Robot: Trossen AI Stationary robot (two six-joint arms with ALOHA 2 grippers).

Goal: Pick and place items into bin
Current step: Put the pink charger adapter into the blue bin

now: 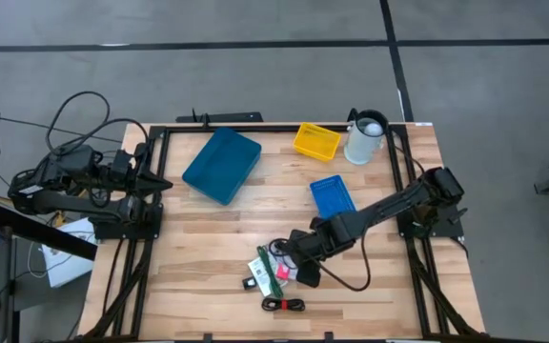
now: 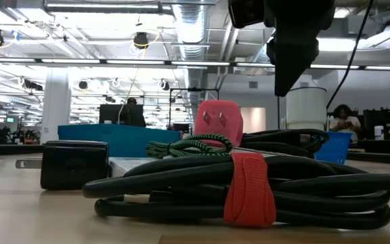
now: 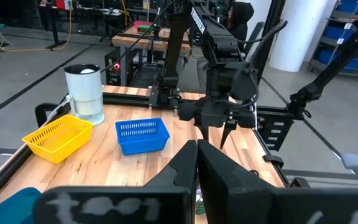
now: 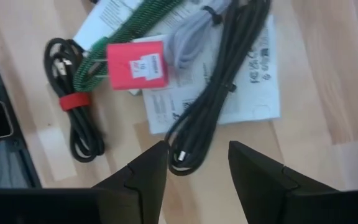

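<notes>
The items lie in a heap on the wooden table near its front edge: white printed cards, a red-pink plug, a green braided cord, a grey cable, a long black cable and a black cord coil bound by a red strap. My right gripper points down above the heap, open, its fingers either side of the black cable's looped end without touching it. In the low view it hangs clear above the heap. My left gripper waits shut at the table's left edge.
A teal bin sits at the back left of centre. A yellow basket and a white jug stand at the back right, with a blue basket in front of them. A small black block lies beside the heap.
</notes>
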